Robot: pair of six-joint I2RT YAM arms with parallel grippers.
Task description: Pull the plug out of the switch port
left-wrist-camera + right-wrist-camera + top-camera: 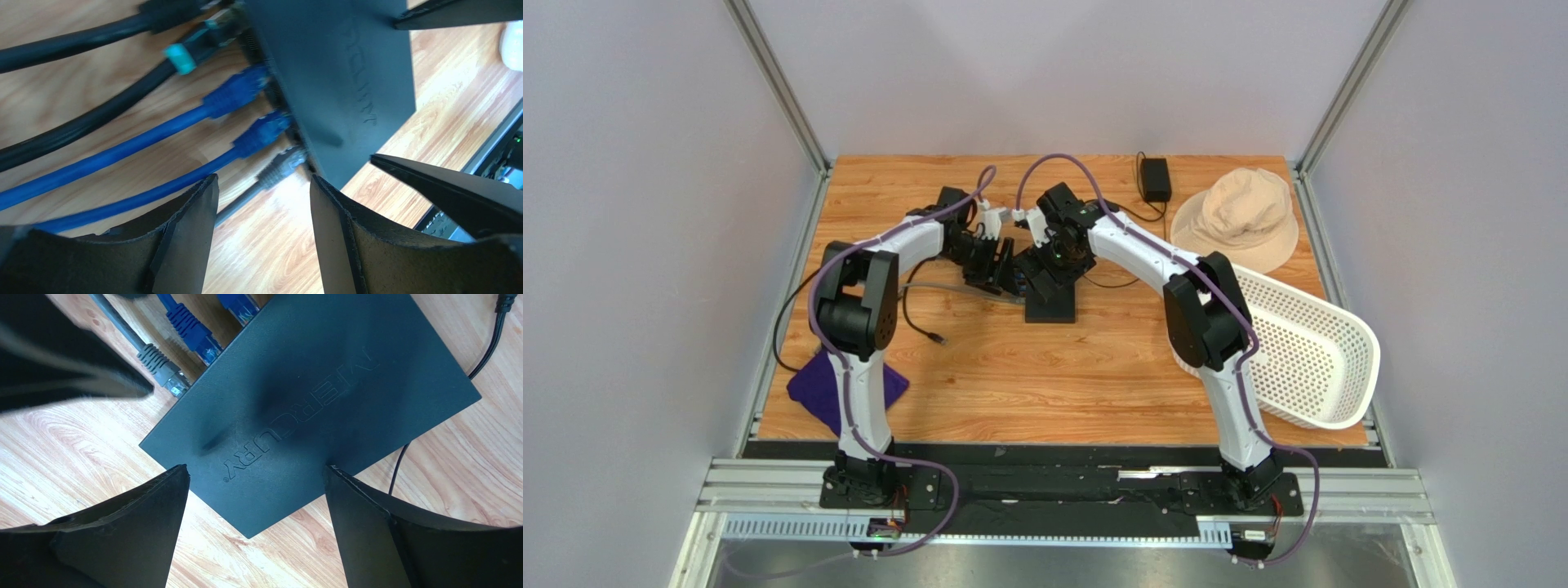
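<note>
Wooden table (1014, 368), walled on three sides.

White lattice basket (1320, 355) at the right edge, tipped, with its outer side hanging past that edge. Only its own perforated floor and walls show inside. The right arm crosses in front of its near-left end.

Beige sun hat (1241, 214) in the far right corner, brim touching the basket's far rim.

Purple cloth (811, 382) at the near left corner, partly under the left arm.

The switch (1051, 300) (344, 79) (307, 404) lies flat about mid-table, a little toward the far edge, socket side facing the left edge.

Small black adapter (1155, 179) by the far edge.

Plugged into the socket row:
- thick black leads
- two blue cables (236, 95) (190, 331)
- a grey plug (279, 168) (161, 366) in the end port

Left gripper (987, 260) (264, 180): partly open, gripping nothing. It hangs close above the cables, and the grey plug lies just beyond the gap between its fingers.

Right gripper (1053, 260) (256, 471): spread wide, gripping nothing. It hangs over the switch's top, one corner between its fingers.
</note>
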